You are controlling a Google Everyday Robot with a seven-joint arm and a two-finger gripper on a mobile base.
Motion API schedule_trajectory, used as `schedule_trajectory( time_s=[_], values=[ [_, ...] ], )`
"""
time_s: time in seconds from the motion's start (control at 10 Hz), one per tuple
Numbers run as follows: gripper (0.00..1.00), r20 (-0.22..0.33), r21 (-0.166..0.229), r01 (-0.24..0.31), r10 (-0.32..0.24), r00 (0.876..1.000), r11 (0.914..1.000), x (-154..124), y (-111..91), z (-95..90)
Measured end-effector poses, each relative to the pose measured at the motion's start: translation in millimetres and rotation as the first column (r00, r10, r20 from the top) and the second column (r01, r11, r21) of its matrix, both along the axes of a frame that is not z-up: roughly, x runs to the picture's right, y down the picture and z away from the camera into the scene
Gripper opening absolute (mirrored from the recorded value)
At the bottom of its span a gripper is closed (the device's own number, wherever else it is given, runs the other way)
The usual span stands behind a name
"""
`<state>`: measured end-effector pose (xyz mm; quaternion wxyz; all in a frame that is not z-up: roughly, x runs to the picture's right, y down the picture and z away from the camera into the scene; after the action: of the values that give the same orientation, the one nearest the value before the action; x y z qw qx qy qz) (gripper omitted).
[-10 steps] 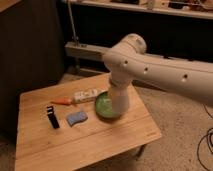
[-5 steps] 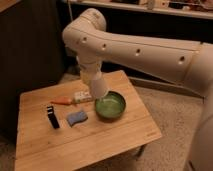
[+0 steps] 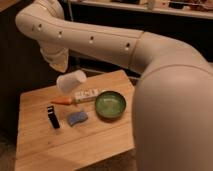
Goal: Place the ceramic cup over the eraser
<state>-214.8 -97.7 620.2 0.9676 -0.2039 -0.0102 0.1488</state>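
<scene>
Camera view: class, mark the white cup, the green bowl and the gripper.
white cup (image 3: pixel 71 83), camera view, its side wall.
green bowl (image 3: pixel 110 106), camera view, its bare inside.
gripper (image 3: pixel 61 65), camera view, the arm's tip, just above the cup.

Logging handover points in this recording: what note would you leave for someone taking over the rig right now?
The gripper is at the arm's end, above the back-left part of the wooden table, at the ceramic cup.
The ceramic cup appears raised off the table, behind the orange-handled tool.
The eraser is either the black block or the blue pad; I cannot tell which. Both are uncovered.
The green bowl sits to their right.
Done: cup seemingly picked up.
Left: carry it over the eraser and set it down.
</scene>
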Motion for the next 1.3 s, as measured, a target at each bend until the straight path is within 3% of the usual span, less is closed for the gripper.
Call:
schedule_trajectory(
  time_s=[0.3,0.6,0.9,1.1,1.3],
  values=[
    [0.0,0.002,-0.001,0.036,-0.036,0.999,0.9994,-23.1,6.6,11.3],
    [0.03,-0.02,0.028,0.02,-0.02,1.0,0.9994,-8.6,21.4,19.7],
    [0.31,-0.015,0.073,-0.014,0.015,1.0,0.9972,47.3,48.4,22.2],
    [0.52,0.028,0.112,-0.05,0.047,0.999,0.9924,99.7,71.4,25.6],
    [0.55,0.057,0.131,-0.073,0.066,0.996,0.9887,130.9,87.0,26.3]
  ],
)
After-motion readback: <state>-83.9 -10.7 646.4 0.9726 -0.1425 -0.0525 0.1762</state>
